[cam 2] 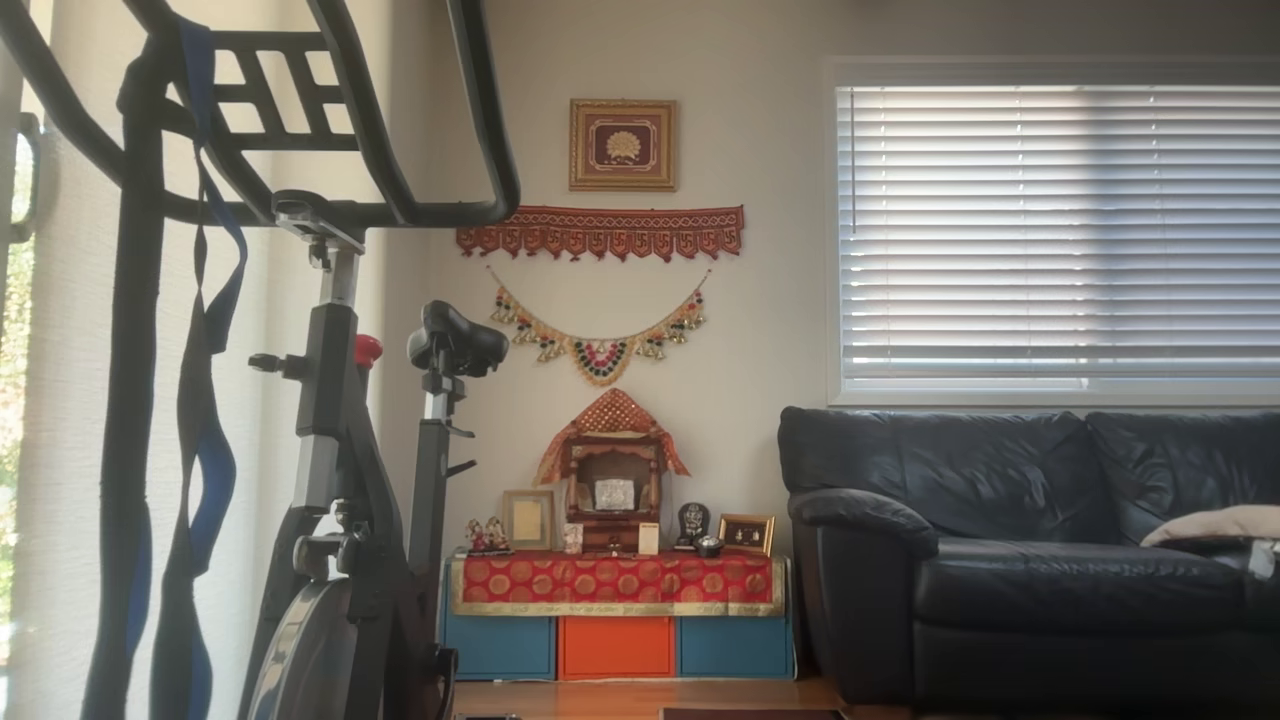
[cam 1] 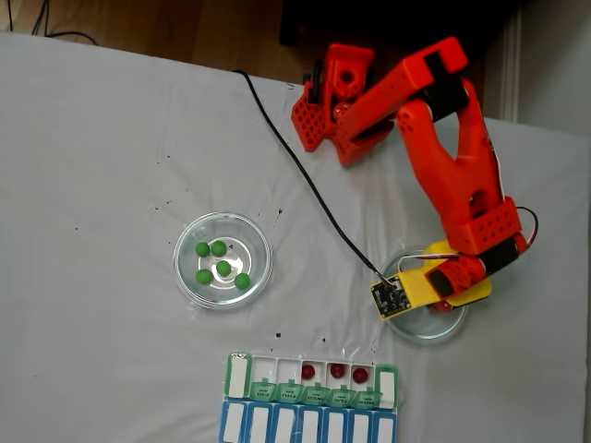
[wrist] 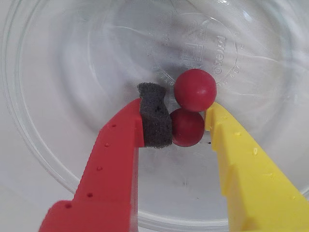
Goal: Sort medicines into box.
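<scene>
In the wrist view my gripper point(wrist: 187, 124) reaches down into a clear glass dish point(wrist: 58, 145). Its red finger with the grey foam pad point(wrist: 154, 121) and its yellow finger point(wrist: 231, 145) are shut on a dark red medicine ball point(wrist: 188, 129). A second red ball point(wrist: 194, 89) touches the held one from behind. In the fixed view the orange arm hangs over this dish point(cam 1: 427, 325) at the right. The box point(cam 1: 309, 399) lies at the bottom edge with three red balls point(cam 1: 337, 371) in its white compartments. Several green balls point(cam 1: 220, 263) sit in the left dish point(cam 1: 189, 286).
A black cable point(cam 1: 305, 175) runs from the table's back edge across the white cloth to the wrist camera board point(cam 1: 388, 295). Bare cloth lies between the two dishes and the box. The other view shows a room with an exercise bike and a sofa.
</scene>
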`<action>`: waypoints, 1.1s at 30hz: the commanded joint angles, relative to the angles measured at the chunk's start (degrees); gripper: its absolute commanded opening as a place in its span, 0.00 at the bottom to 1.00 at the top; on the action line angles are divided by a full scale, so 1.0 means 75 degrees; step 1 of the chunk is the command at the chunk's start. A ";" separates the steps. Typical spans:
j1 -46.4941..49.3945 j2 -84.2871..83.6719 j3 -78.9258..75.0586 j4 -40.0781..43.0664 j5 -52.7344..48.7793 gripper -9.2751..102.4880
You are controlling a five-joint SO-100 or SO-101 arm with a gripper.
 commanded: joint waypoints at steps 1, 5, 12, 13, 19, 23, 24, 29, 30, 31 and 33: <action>-0.0152 0.0094 -0.0059 -0.0094 -0.0059 0.21; -0.0117 0.0094 -0.0082 -0.0094 -0.0117 0.22; -0.0047 0.0129 -0.0164 0.0023 -0.0281 0.24; -0.0059 0.0141 -0.0164 0.0035 -0.0316 0.24; -0.0012 0.0246 -0.0152 0.0129 -0.0410 0.25; 0.0047 0.0316 -0.0141 0.0246 -0.0457 0.27; 0.0059 0.0340 -0.0129 0.0270 -0.0480 0.27; 0.0082 0.0492 -0.0035 0.0352 -0.0480 0.28; 0.0094 0.0516 -0.0035 0.0363 -0.0480 0.28; 0.0094 0.0539 -0.0012 0.0375 -0.0480 0.29; 0.0094 0.0586 0.0023 0.0387 -0.0480 0.29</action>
